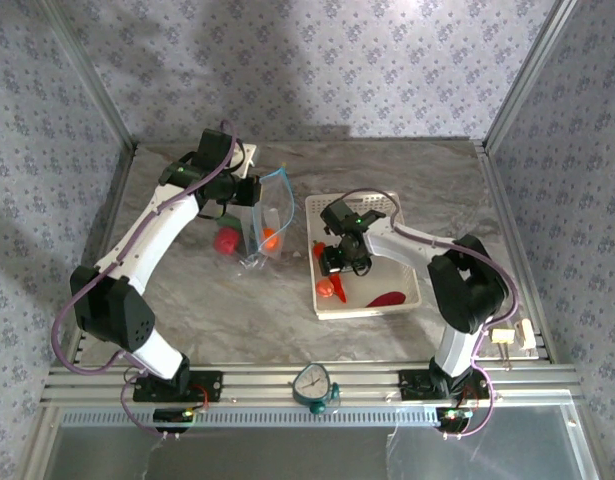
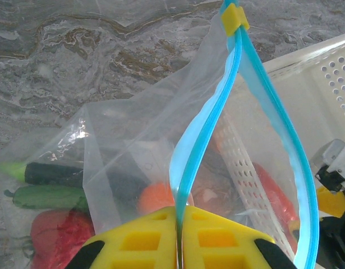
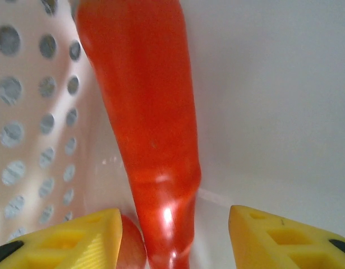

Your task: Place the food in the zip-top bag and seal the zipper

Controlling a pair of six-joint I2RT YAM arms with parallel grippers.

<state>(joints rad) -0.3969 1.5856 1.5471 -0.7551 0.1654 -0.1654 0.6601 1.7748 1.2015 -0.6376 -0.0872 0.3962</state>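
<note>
— Left pincer (image 2: 178, 227) first?
— Clamped shut on the zipper (image 2: 197, 140): yellow fingers (image 2: 138, 244) pressed flat together over the light-blue strip (no gap to speak of).
— And the zip-top bag (image 2: 127, 140)?
— Held by that grip at the rim, mouth gaping. One blue edge pinched, the other bowed out to the right, joined at a yellow slider (image 2: 234, 17) at the far end.
— Any food close by?
— Orange piece (image 2: 156, 197) just beyond the fingers, seen through the plastic. Further left, a red fruit (image 2: 53, 235), a green cucumber (image 2: 46, 197) and a dark vegetable (image 2: 57, 174) with a pale tip, side by side on the marbled table (image 2: 77, 45); cannot tell whether inside the bag or merely behind its film.
— Right pincer (image 3: 172, 238)?
— Open, down inside the white perforated basket (image 3: 32, 112). Stands astride a long orange-red vegetable (image 3: 141, 101), a finger on either side, not closed on it.
— From overhead?
— Bag left of centre, basket just to its right. Lying in the basket's near right corner, a flat red piece (image 1: 389, 298), apart from the pincer.
</note>
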